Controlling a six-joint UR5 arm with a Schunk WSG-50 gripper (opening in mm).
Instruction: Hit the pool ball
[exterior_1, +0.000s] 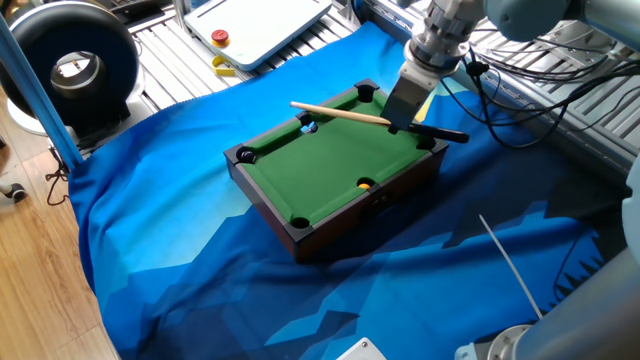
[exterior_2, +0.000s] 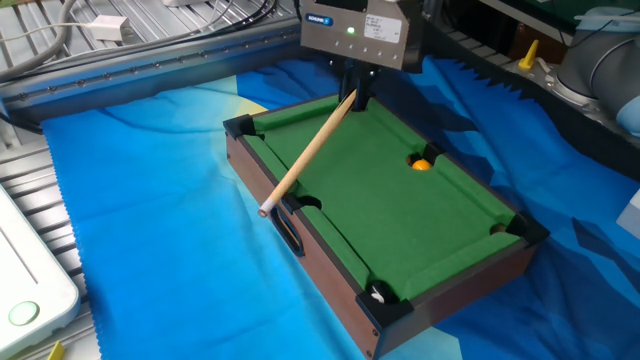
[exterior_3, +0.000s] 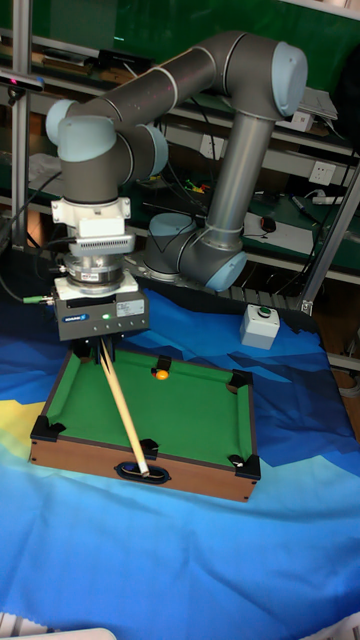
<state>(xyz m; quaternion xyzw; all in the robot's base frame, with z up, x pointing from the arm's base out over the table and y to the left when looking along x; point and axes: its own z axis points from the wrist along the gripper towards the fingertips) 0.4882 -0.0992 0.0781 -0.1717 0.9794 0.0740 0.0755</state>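
A miniature pool table (exterior_1: 335, 160) (exterior_2: 400, 225) (exterior_3: 195, 410) with green felt and a brown wooden body lies on a blue cloth. My gripper (exterior_1: 400, 118) (exterior_2: 354, 93) (exterior_3: 101, 347) hangs over one end of the table, shut on a pale wooden cue stick (exterior_1: 335, 111) (exterior_2: 305, 155) (exterior_3: 124, 412). The cue slants across the felt, and its free end reaches past a long rail by a side pocket. An orange-yellow ball (exterior_1: 364, 184) (exterior_2: 421, 165) (exterior_3: 160, 373) rests on the felt near the opposite long rail. A pale bluish-white ball (exterior_1: 309, 127) sits by a side pocket. The black pool ball is not visible.
A black round device (exterior_1: 70, 62) stands at the far left. A white box with a red button (exterior_1: 262, 22) lies behind the table. Cables (exterior_1: 560, 75) run at the right. A thin white rod (exterior_1: 510, 268) lies on the cloth. A small grey button box (exterior_3: 259, 325) stands behind the table.
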